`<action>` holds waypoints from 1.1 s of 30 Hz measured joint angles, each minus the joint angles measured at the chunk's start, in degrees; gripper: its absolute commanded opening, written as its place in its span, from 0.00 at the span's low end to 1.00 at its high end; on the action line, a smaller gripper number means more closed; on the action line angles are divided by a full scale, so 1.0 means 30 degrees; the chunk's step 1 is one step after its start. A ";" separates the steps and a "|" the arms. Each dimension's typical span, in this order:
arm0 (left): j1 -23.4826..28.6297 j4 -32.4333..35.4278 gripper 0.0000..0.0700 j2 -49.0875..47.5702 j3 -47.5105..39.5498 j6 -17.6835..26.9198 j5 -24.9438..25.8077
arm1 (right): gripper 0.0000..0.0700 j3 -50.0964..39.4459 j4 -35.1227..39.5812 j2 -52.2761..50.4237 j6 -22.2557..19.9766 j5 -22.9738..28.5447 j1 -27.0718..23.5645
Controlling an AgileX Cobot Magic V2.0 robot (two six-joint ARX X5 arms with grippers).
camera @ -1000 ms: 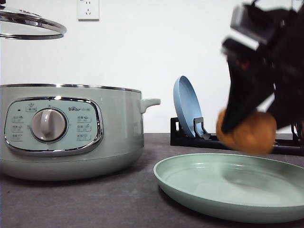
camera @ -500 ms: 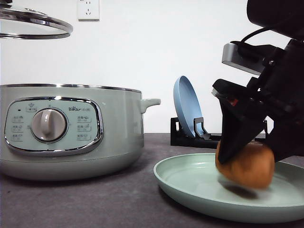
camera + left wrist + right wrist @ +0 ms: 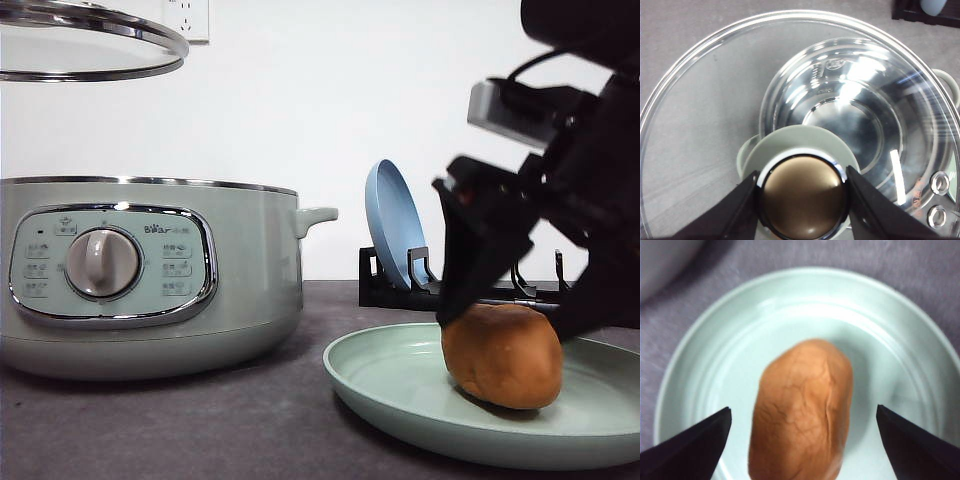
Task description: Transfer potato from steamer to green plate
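Note:
The orange-brown potato lies on the green plate, right of the steamer. My right gripper hangs just above the potato, open, its fingers spread wide on either side and apart from the skin. My left gripper is shut on the knob of the glass lid, held in the air above the open steamer. Through the glass, the steamer's shiny inner bowl holds nothing.
A blue plate stands upright in a black rack behind the green plate. The steamer's side handle points toward the rack. A wall with a socket closes off the back.
The right gripper came down with the potato, set it on the green plate and opened. The lid in the left gripper drifted a little to the right.

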 measured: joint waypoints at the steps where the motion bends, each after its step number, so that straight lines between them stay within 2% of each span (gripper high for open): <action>1: -0.0152 0.0001 0.00 0.0000 0.0000 0.0000 -0.0006 | 0.84 0.0266 -0.0016 -0.0230 -0.0004 0.0000 0.0000; 15: -0.2360 0.0646 0.00 0.1060 0.0000 0.0000 0.0013 | 0.84 0.4147 -0.2698 -0.3283 -0.0872 0.0007 0.0000; 23: -0.3100 0.1549 0.00 0.2783 0.0000 0.0000 0.0007 | 0.84 0.4408 -0.3427 -0.5214 -0.1205 0.0344 0.0000; 33: -0.3225 0.2289 0.00 0.4616 0.0000 0.0000 0.0004 | 0.84 0.4408 -0.3950 -0.6210 -0.1374 0.0816 0.0000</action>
